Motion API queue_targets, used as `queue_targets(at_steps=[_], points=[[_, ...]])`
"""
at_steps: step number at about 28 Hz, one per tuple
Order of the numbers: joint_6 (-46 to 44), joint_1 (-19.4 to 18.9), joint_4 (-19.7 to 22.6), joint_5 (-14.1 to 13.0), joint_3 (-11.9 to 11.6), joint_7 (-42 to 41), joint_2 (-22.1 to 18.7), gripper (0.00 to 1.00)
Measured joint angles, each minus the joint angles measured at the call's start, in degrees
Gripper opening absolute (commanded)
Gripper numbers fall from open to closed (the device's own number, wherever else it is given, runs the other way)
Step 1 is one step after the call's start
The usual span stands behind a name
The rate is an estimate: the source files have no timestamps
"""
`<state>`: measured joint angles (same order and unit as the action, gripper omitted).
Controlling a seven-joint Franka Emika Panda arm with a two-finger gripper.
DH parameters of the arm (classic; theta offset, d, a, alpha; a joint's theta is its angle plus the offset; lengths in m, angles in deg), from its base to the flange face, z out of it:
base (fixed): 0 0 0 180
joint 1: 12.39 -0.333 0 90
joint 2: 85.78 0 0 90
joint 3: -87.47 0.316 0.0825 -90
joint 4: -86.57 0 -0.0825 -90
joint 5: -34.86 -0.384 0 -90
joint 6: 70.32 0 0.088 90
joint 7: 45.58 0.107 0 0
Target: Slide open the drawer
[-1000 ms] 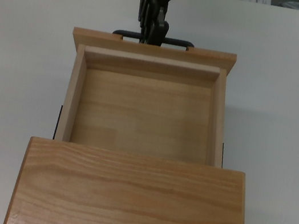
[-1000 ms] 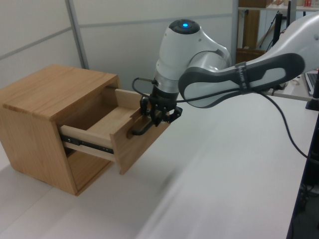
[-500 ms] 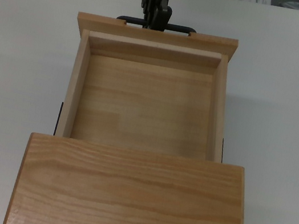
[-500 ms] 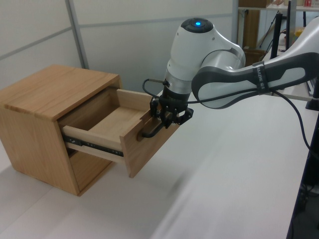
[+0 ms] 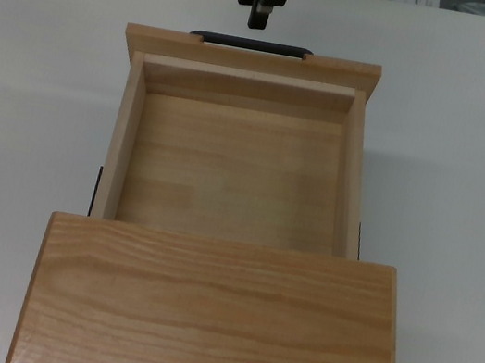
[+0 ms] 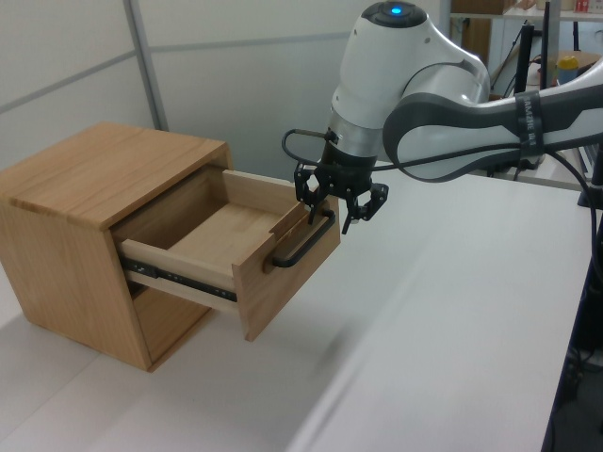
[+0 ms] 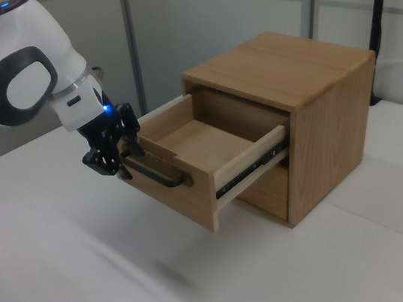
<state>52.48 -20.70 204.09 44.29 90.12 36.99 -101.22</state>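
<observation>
Top view shows the drawer (image 5: 234, 166) pulled well out of the wooden cabinet (image 5: 211, 317), its bare pine floor open to the ceiling and its wider front panel facing the far edge of the white table (image 5: 468, 184). The thin black handle (image 5: 251, 44) runs along the outer face of that panel, and the gripper (image 5: 260, 11) hangs just beyond it, near the table's far edge, clear of the bar. From the left view the gripper (image 6: 341, 209) sits just above and beside the upper end of the handle (image 6: 301, 247), fingers spread apart with nothing between them, pointing down at the table. The drawer (image 6: 236, 254) juts from the upper opening of the cabinet (image 6: 85, 235) on black metal runners (image 6: 179, 279), roughly level. In the right view the gripper (image 7: 113, 157) is at the handle's (image 7: 154, 175) end on the right view's left, close to the bar but not closed on it; whether a fingertip touches the bar I can't tell. The cabinet (image 7: 318, 130) stands toward the table's back corner in the right view, drawer (image 7: 200, 158) reaching out toward the arm.
</observation>
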Motion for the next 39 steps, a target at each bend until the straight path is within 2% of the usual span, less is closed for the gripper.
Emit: queue_targets(at_steps=[6, 9, 15, 20, 24, 30, 35, 39], points=[[-0.74, -0.11, 0.16, -0.36, 0.00, -3.79, 0.00, 1.00], [-1.76, -0.11, 0.13, -1.72, 0.00, -8.53, -0.06, 1.00], [-5.70, -0.06, -1.32, -7.03, -0.43, -24.19, -0.48, 1.00], [-11.29, -0.04, -4.00, -9.15, -1.07, -40.78, -0.75, 1.00], [-17.75, -0.03, -6.25, -9.68, -1.30, -55.33, -0.76, 1.00], [-21.72, 0.22, -7.23, -9.69, -1.54, -72.31, -0.64, 1.00], [-23.96, 1.79, -8.38, -9.61, -1.79, -78.93, 0.13, 1.00], [-27.48, 2.59, -10.94, -9.45, -1.83, -80.48, 1.51, 1.00]])
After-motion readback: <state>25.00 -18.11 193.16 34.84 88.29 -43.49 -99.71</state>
